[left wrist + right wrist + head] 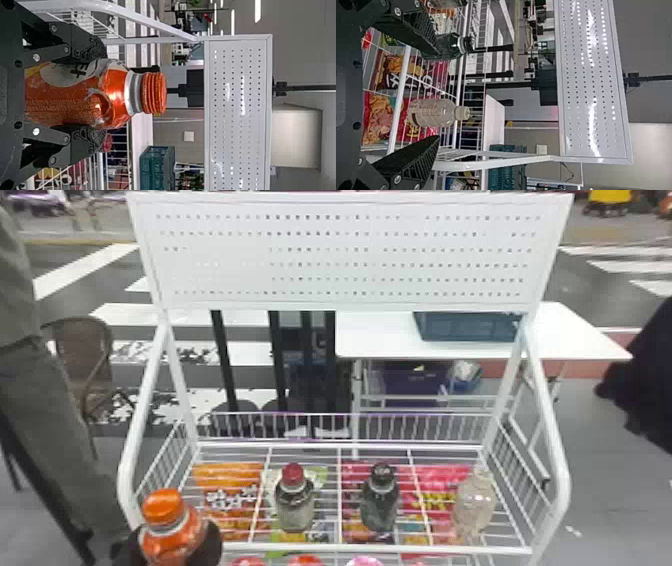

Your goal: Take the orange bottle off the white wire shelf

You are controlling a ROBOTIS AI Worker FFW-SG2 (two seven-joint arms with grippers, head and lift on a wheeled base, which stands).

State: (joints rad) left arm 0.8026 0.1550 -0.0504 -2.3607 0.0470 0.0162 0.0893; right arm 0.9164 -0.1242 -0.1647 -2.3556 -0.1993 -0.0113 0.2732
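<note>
My left gripper (172, 547) is at the bottom left of the head view, its dark fingers on either side of the orange bottle (162, 507). The bottle is upright by the front left corner of the white wire shelf (380, 548), nearer the camera than the other bottles. In the left wrist view, my left gripper (93, 95) is shut on the orange bottle (115, 95), with the ribbed orange cap beyond the fingertips. My right gripper (435, 97) stands open in the right wrist view, its fingers wide apart and nothing gripped.
On the shelf stand a red-capped bottle (295, 502), a black-capped dark bottle (380, 502) and a clear bottle (474, 505). Snack bags (230, 500) show below the wires. White side posts (550, 430) flank the shelf; a perforated panel (350, 255) rises behind.
</note>
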